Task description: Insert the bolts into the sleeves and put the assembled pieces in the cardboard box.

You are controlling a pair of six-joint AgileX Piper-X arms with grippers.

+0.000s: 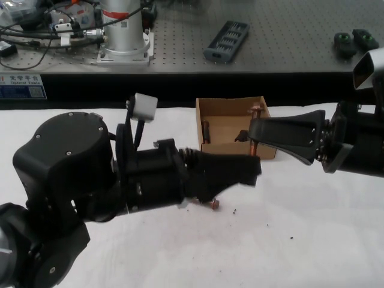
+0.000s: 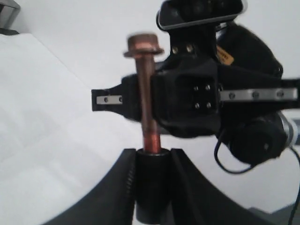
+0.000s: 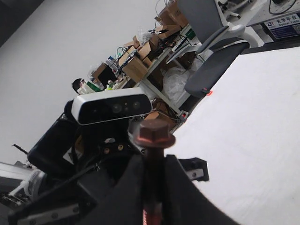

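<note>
Lab or robotics workroom. Behind the white-covered surface (image 1: 288, 240): perforated breadboard table (image 1: 288, 24) with a metal column (image 1: 123, 27) standing on it, loose cables (image 1: 30, 36), a black rack (image 1: 226, 40). Right wrist view: office chairs (image 3: 215, 70), desks (image 3: 154, 84) stacked with cartons (image 3: 136, 68), plain white wall (image 3: 70, 42)

sleeve (image 2: 151, 187): base cut off by picture edge | bolt (image 2: 145, 93): tip hidden inside sleeve | box (image 1: 225, 129): one side hidden behind my right claw (image 1: 253, 137)
</note>
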